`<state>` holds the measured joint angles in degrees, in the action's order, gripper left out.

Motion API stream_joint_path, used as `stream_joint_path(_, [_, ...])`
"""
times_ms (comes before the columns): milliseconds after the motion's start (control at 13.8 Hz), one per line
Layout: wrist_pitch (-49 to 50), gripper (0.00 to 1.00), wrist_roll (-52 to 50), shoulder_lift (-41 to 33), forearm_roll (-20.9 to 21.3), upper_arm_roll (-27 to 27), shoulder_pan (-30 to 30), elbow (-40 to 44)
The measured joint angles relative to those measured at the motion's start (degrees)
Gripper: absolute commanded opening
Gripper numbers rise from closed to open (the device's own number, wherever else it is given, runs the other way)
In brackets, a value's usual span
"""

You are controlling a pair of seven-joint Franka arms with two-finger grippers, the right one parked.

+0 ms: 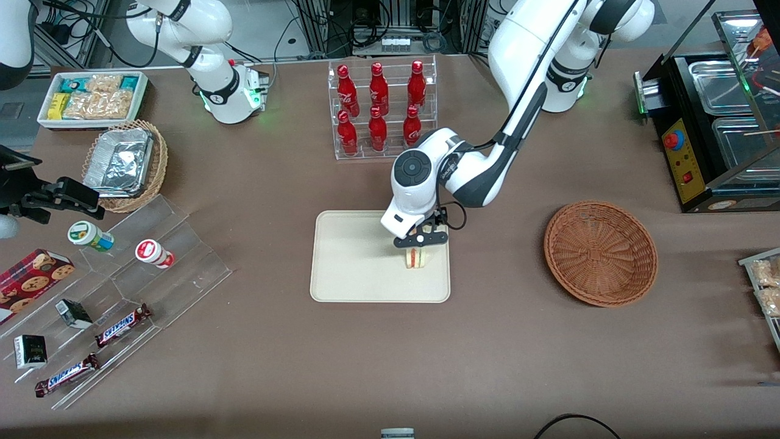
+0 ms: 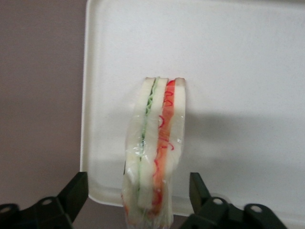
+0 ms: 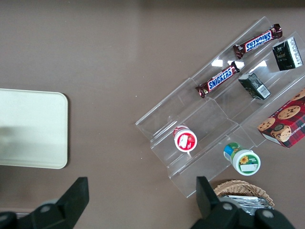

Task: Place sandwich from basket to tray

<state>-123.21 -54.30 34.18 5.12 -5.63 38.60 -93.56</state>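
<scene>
Since the tray (image 1: 353, 268) is the goal, the arm hangs over its end toward the basket (image 1: 600, 253), which lies bare and well apart. The gripper (image 1: 420, 239) stands just above the sandwich (image 1: 416, 257), its fingers apart and not touching it. The sandwich rests upright on the tray, near the rim, so I think a straight lift is free.

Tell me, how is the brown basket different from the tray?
The basket is round, woven and reddish-brown; the tray is a flat, smooth, cream rectangle with rounded corners. The basket is empty, while the tray has the sandwich standing on it, with the hand open right above it. The basket is bowl-shaped; the tray has only a low rim. Both sit on the brown table.
</scene>
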Motion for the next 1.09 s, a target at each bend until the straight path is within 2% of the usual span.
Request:
stream_joint_path(436, [12.7, 1.0, -3.5, -13.2, 0.0, 3.0, -1.0, 1.1])
stream_joint_path(727, [24.4, 1.0, -3.4, -22.9, 0.0, 7.2, -1.2, 1.2])
stream_joint_path(1091, [34.8, 1.0, 6.8, -34.3, -0.1, 15.6, -1.4, 1.2])
